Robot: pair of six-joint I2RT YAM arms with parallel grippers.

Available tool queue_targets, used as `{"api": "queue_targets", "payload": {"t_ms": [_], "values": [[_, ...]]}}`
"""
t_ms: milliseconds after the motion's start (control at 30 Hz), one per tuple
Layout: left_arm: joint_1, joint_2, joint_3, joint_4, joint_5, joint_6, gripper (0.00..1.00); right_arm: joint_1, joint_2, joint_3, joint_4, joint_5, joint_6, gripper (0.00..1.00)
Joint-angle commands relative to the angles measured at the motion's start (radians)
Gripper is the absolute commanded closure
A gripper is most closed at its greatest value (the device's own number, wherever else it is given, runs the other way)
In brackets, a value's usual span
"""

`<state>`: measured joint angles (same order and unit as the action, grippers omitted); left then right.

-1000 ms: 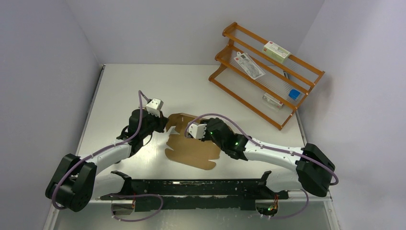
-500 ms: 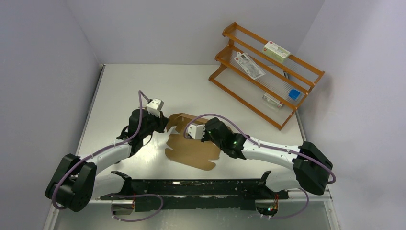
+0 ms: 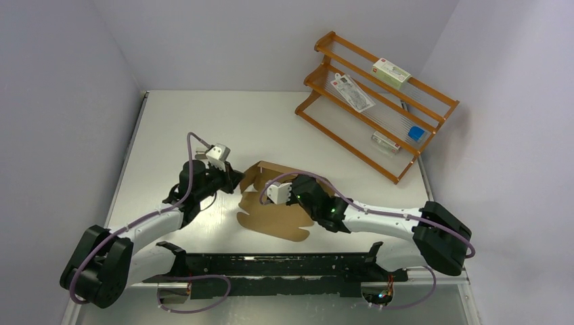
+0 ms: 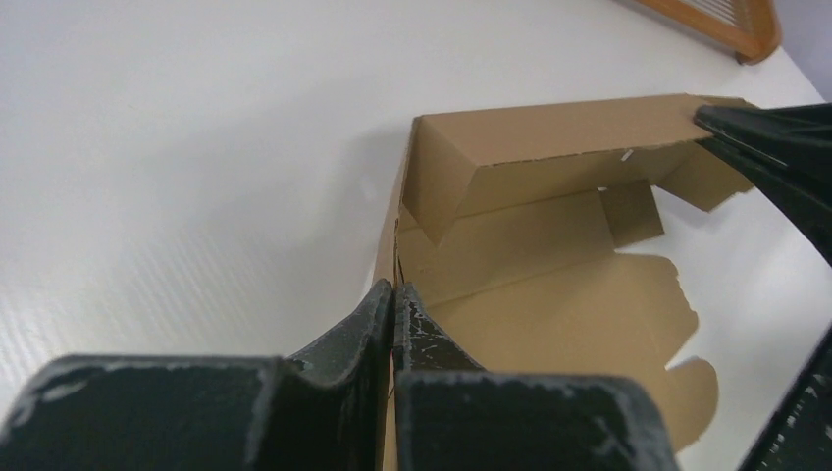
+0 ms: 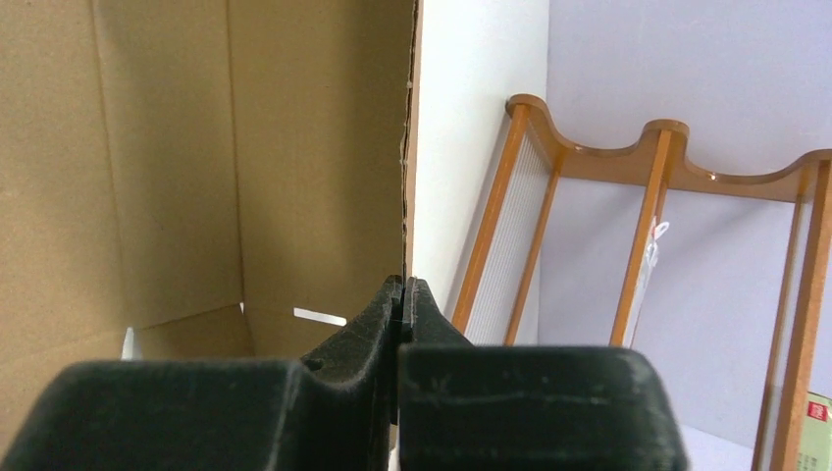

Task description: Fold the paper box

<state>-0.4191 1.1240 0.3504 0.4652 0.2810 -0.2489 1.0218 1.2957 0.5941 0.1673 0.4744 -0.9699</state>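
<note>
The paper box [image 3: 274, 213] is a brown cardboard die-cut sheet lying mid-table, its far walls raised and its scalloped flap flat toward the near edge. My left gripper [image 3: 238, 181] is shut on the box's left wall; in the left wrist view the left gripper [image 4: 393, 287] pinches the thin edge of the box [image 4: 549, 285]. My right gripper [image 3: 292, 195] is shut on the back wall; in the right wrist view the right gripper [image 5: 403, 282] clamps the panel edge of the box [image 5: 245, 147], which stands upright.
An orange wooden rack [image 3: 376, 101] with small white packages [image 3: 391, 72] stands at the back right, also in the right wrist view [image 5: 648, 226]. A black bar [image 3: 271, 264] runs along the near table edge. White walls enclose the table.
The left gripper moved slightly toward the near edge with the cardboard. The box's side walls now stand more upright, and the back panel has lifted.
</note>
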Motion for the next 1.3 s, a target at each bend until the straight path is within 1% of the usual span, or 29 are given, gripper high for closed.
{"api": "queue_targets", "payload": {"t_ms": [0, 233, 367, 500, 633, 767, 900, 1033, 1200, 1267], "values": [[-0.023, -0.011, -0.036, 0.1, 0.08, -0.074, 0.93, 0.021, -0.012, -0.037, 0.093, 0.054, -0.038, 1.0], [-0.068, -0.006, -0.073, 0.132, 0.055, -0.113, 0.92, 0.09, 0.0, -0.115, 0.231, 0.135, -0.115, 1.0], [-0.086, -0.002, -0.082, 0.145, 0.049, -0.136, 0.9, 0.122, 0.012, -0.141, 0.264, 0.174, -0.138, 1.0], [-0.102, 0.008, -0.1, 0.13, -0.007, -0.121, 0.89, 0.161, 0.033, -0.163, 0.317, 0.227, -0.181, 1.0], [-0.103, 0.006, -0.104, 0.123, -0.01, -0.12, 0.86, 0.202, 0.056, -0.197, 0.384, 0.273, -0.229, 1.0], [-0.103, -0.021, -0.088, 0.076, -0.041, -0.114, 0.83, 0.235, 0.076, -0.216, 0.403, 0.316, -0.243, 1.0], [-0.103, -0.045, -0.066, 0.01, -0.082, -0.101, 0.79, 0.248, 0.096, -0.219, 0.397, 0.325, -0.224, 1.0], [-0.102, -0.072, -0.041, -0.045, -0.114, -0.079, 0.7, 0.254, 0.105, -0.205, 0.371, 0.33, -0.218, 1.0], [-0.087, -0.151, 0.029, -0.141, -0.168, -0.021, 0.57, 0.256, 0.08, -0.199, 0.339, 0.328, -0.218, 1.0], [-0.069, -0.175, 0.05, -0.161, -0.165, 0.005, 0.54, 0.257, 0.07, -0.197, 0.329, 0.328, -0.214, 1.0]]}}
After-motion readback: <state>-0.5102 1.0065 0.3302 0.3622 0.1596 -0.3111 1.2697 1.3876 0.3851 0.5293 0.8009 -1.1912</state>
